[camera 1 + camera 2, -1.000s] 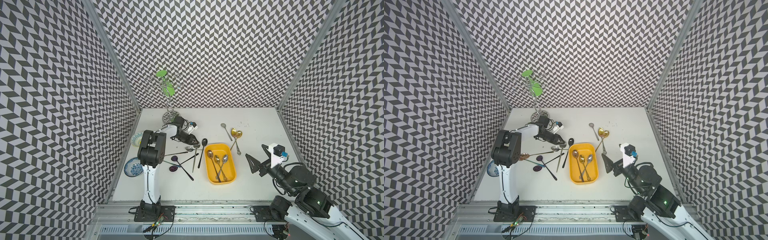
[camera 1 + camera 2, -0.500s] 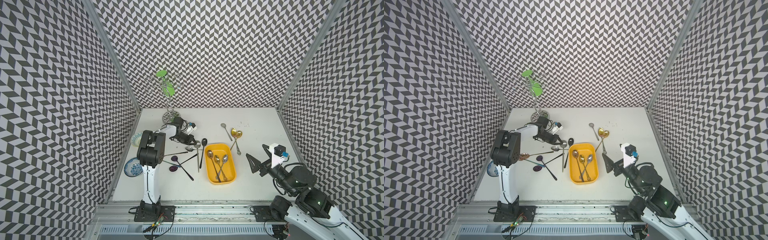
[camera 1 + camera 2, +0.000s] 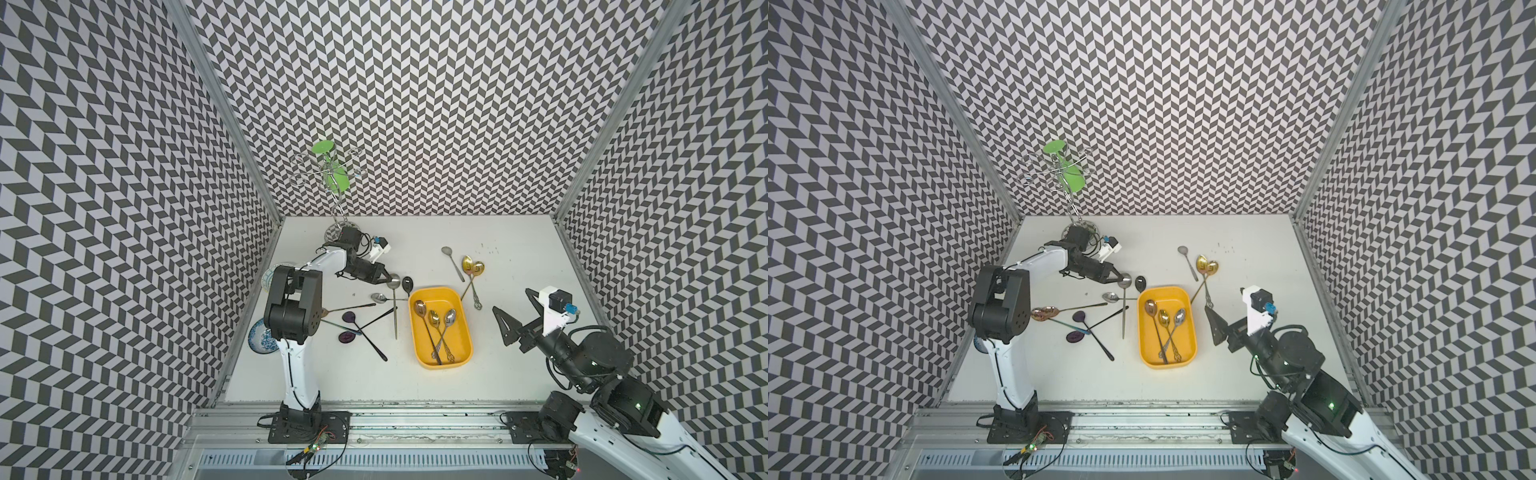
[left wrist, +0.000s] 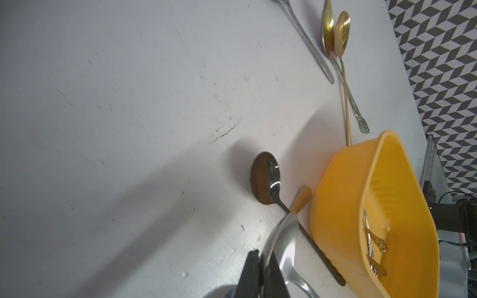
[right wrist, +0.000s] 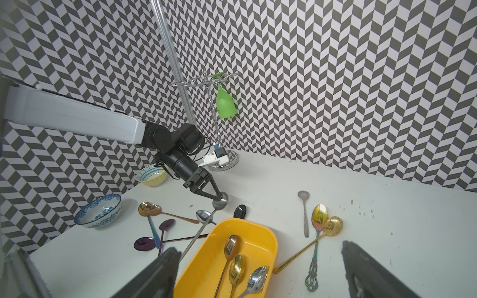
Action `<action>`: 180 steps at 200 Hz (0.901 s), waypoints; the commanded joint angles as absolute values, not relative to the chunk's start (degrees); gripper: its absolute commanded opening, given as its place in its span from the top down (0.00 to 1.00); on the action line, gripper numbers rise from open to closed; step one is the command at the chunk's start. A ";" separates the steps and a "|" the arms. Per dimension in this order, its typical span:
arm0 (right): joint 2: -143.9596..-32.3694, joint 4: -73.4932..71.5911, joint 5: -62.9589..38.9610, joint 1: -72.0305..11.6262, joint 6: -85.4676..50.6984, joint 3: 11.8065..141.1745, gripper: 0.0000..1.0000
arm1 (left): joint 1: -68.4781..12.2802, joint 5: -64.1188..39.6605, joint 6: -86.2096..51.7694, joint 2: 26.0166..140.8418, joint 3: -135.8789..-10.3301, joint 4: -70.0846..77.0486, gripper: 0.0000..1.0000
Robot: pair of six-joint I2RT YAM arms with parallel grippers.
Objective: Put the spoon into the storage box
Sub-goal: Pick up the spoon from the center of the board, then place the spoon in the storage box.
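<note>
My left gripper is shut on the bowl of a long silver spoon, just left of the far end of the yellow storage box. In the right wrist view the gripper pinches the spoon's round bowl, and the handle slants down beside the box. The left wrist view shows the black fingers clamped on the bowl's edge next to the box wall. Three spoons lie inside the box. My right gripper stands open and apart, right of the box.
A black spoon, a small silver spoon and several purple and copper spoons lie left of the box. Gold and silver spoons lie behind it. Two bowls sit by the left wall; a glass rack stands at the back.
My left gripper's jaws have closed on the silver spoon's bowl, which has shifted slightly toward the back. The right arm has stayed still.
</note>
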State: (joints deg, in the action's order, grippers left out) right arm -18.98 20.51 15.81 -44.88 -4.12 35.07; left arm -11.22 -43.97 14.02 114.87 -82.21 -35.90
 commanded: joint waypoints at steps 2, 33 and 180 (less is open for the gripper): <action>-18.29 17.64 16.62 -45.02 -4.55 34.81 0.01 | -10.90 -47.11 14.06 110.41 -81.73 -35.31 1.00; -18.43 17.49 16.09 -45.00 -4.31 34.73 0.01 | -10.91 -48.69 13.20 106.57 -80.24 -34.02 1.00; -18.12 17.53 16.67 -44.91 -4.46 34.75 0.01 | -13.58 -58.92 -20.43 85.80 -52.52 2.44 1.00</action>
